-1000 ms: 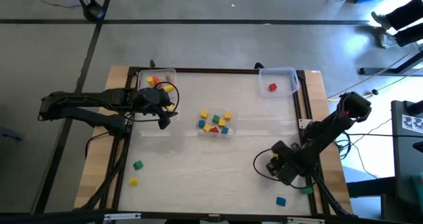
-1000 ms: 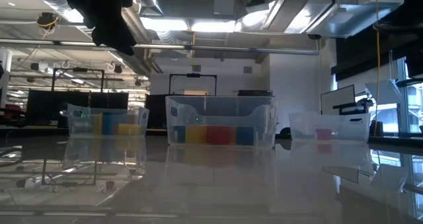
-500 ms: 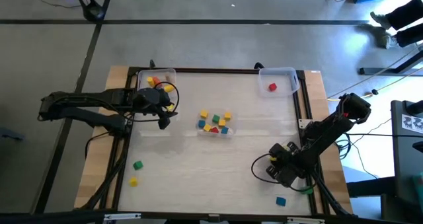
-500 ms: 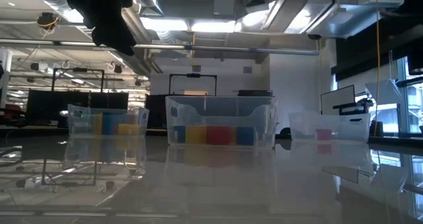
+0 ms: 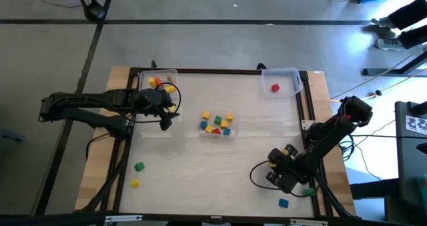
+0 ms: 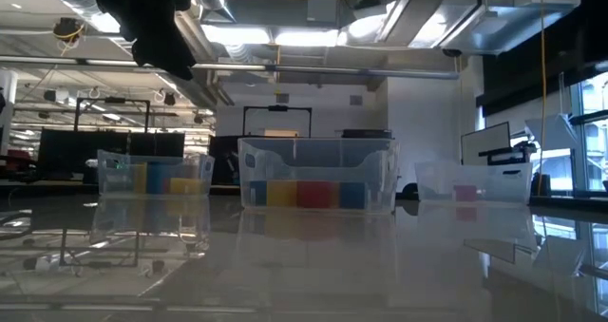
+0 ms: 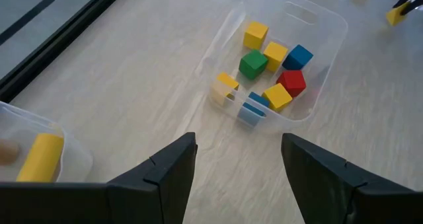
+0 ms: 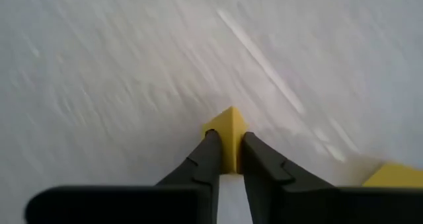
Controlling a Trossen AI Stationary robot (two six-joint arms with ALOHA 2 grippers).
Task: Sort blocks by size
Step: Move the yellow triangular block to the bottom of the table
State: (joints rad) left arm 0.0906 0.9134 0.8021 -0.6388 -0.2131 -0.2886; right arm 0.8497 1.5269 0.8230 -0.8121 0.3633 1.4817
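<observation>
A yellow block [image 8: 227, 139] is pinched by the right gripper [image 8: 225, 154] near the table's [image 5: 200, 166] front right corner. The left gripper [image 7: 238, 161] is held spread near the back left bin [image 5: 162, 75].

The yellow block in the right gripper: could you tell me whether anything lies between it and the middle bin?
Nothing visible does. The right gripper is shut on the yellow block near the table's right front, and the tabletop from there to the middle bin is bare in the high view.

Both arms are dark, jointed and slim, with black cables looping alongside them. The left gripper [image 7: 238, 168] has broad, angular black fingers; the right gripper [image 8: 225, 151] has narrow, tapering ones.
</observation>
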